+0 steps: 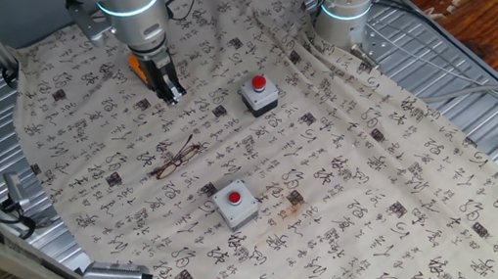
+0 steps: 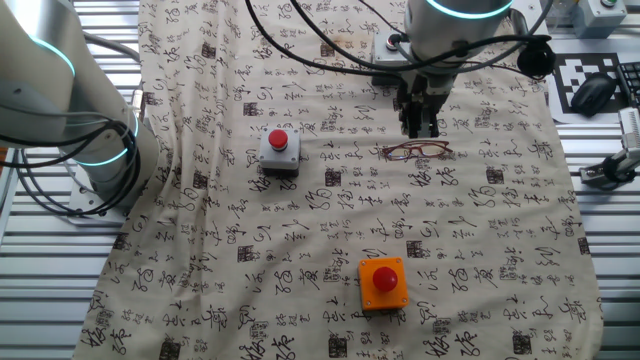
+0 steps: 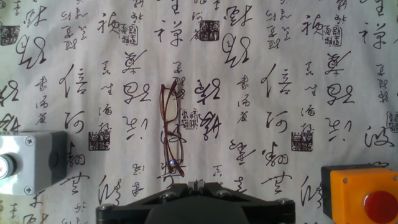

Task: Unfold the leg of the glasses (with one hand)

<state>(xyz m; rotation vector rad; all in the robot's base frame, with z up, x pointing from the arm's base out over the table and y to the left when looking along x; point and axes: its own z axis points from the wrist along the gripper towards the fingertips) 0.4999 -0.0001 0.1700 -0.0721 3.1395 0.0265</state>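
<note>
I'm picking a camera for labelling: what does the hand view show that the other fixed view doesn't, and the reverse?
Only the hand view: the thin reddish-brown wire-framed glasses from straight above, close up. Only the other fixed view: the gripper over the cloth, and a second arm's white base. Both: the glasses, the orange button box, a grey button box.

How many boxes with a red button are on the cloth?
3: two grey boxes and an orange box. None seems hidden.
</note>
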